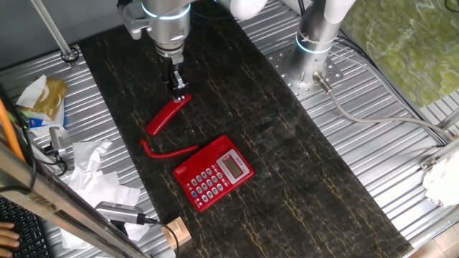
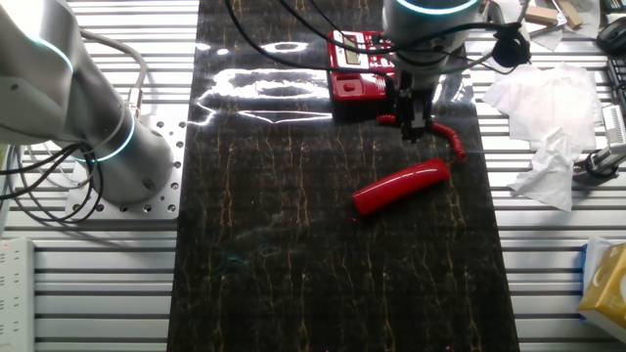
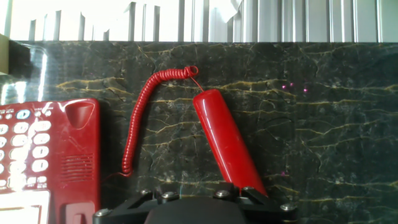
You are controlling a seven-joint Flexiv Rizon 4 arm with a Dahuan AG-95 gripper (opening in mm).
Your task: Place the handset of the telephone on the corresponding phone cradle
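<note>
**Handset off the hook, gripper poised over its near end**

Far left of the gripper (image 1: 178, 92), in the hand view: telephone (image 3: 37, 155), keypad up, flat on the dark table (image 3: 329, 143). Along its side nearer the gripper, the cradle (image 3: 81, 143): long recessed strip, empty, open from above, ready to take the handset.

Next, between cradle and gripper: coiled cord (image 3: 134, 124), slack, looping away from the phone and joining the far tip of the handset. Likely to drag or snag during a lift, and a possible nuisance if it ends up across the cradle.

Directly ahead of and beneath the gripper: handset (image 3: 227, 143), lying flat on the table, slanted, apart from the phone, not parallel to the cradle. Needs turning as well as carrying over to the left. Near end tucked under the gripper body, presumably the chosen grasp spot.

Fingers hidden in the hand view and visible in the fixed views: partly open, well above the handset, not touching it.

Right of the gripper: bare table, nothing in the way.

Beyond the table edge: crumpled tissues (image 2: 538, 127), a wooden block (image 1: 176, 231), a second arm (image 2: 68, 108), all well clear of the path.
</note>
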